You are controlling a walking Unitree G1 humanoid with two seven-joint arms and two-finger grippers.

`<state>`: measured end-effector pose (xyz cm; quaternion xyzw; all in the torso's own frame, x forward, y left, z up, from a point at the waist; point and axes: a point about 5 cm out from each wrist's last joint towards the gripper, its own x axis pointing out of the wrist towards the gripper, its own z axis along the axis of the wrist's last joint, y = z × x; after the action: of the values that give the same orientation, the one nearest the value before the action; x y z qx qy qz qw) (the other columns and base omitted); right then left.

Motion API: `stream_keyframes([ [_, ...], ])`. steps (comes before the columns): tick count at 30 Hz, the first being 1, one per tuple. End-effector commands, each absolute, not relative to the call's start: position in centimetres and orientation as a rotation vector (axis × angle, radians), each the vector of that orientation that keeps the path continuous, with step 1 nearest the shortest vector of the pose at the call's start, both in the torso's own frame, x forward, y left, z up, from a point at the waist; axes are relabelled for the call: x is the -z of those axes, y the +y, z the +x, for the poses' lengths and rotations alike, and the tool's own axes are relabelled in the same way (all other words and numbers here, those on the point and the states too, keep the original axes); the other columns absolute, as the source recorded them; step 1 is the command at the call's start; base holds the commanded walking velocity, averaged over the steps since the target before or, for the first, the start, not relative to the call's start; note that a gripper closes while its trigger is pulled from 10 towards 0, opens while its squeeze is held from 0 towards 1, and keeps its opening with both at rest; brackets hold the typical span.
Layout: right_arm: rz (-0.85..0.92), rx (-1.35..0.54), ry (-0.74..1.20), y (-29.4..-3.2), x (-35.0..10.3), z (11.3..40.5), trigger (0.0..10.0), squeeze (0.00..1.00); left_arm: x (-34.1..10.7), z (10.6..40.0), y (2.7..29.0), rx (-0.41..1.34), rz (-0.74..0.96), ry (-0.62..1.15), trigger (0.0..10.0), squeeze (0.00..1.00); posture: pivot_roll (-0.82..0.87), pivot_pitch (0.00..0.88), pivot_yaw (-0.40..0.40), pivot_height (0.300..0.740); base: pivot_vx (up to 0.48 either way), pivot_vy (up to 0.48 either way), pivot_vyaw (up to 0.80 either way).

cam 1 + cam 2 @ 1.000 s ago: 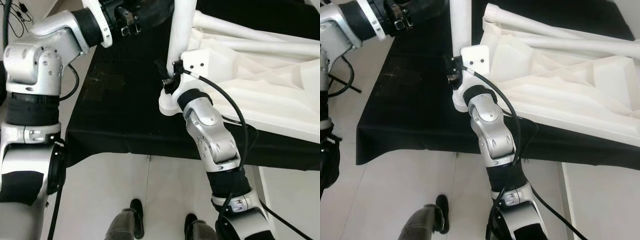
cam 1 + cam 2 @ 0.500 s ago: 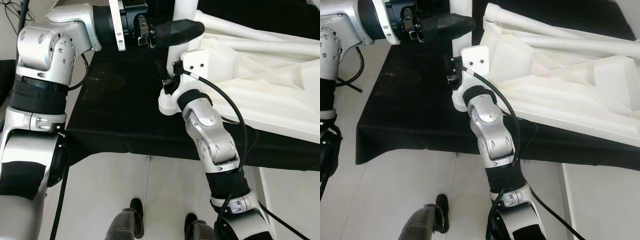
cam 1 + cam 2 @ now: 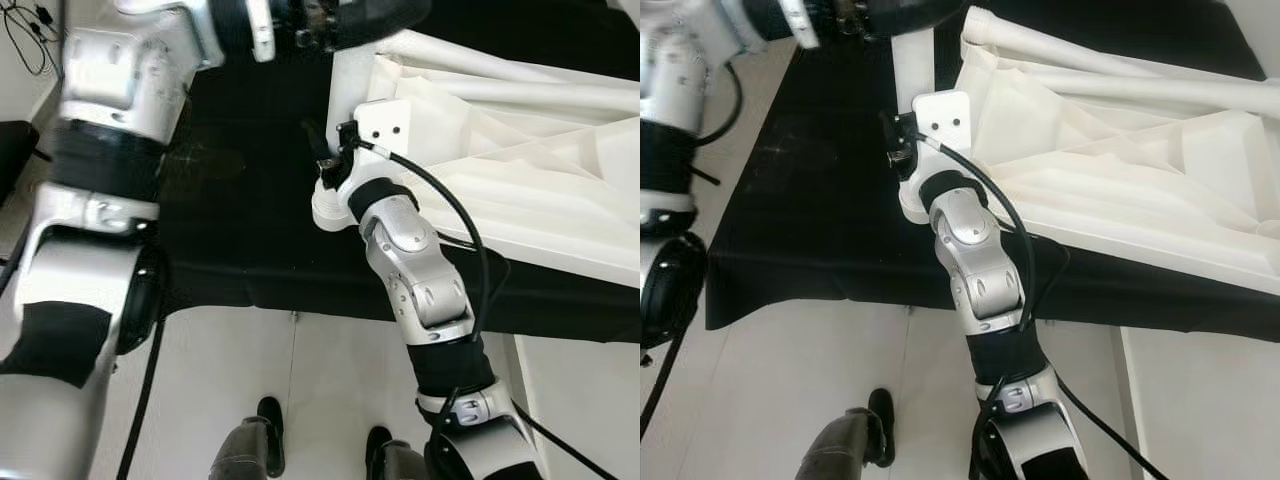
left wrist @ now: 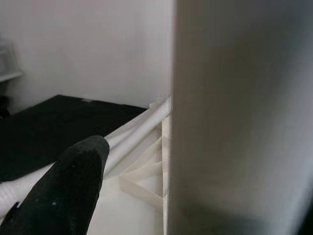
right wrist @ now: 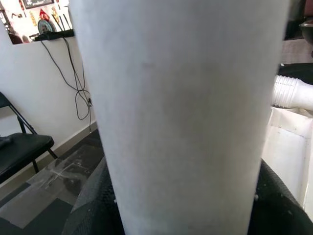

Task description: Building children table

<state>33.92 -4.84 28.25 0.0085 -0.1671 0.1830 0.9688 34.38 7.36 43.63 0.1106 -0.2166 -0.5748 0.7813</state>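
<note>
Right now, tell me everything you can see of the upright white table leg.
The white table leg is a smooth, matte tube, plastic by its look, standing upright at the corner of the upturned white tabletop on the black cloth. The right gripper clasps it low; the left gripper reaches its upper part.

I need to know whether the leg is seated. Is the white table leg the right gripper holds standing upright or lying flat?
Upright: the table leg rises from the tabletop corner, the right gripper clamped round it.
</note>
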Motion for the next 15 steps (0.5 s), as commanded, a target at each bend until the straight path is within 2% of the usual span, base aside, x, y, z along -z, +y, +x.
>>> stream_keyframes([
  [1,0.071,-0.404,-0.163,-4.2,-24.9,34.3,10.0,0.0,-44.3,34.1,6.7,1.252,0.269,-0.493,5.2,0.0,0.02,0.333,0.051,0.74,0.0,0.0,0.0],
  [2,0.071,-0.405,-0.165,-4.2,-24.9,34.2,10.0,0.0,-44.3,34.3,6.5,1.252,0.258,-0.488,0.0,0.0,0.02,0.333,0.053,0.74,0.0,0.0,0.0],
  [15,0.054,-0.415,-0.172,-4.4,-25.0,34.3,10.0,0.0,-44.0,35.1,6.5,1.29,0.189,-0.443,0.0,0.0,0.02,0.326,0.059,0.74,0.0,0.0,0.0],
])
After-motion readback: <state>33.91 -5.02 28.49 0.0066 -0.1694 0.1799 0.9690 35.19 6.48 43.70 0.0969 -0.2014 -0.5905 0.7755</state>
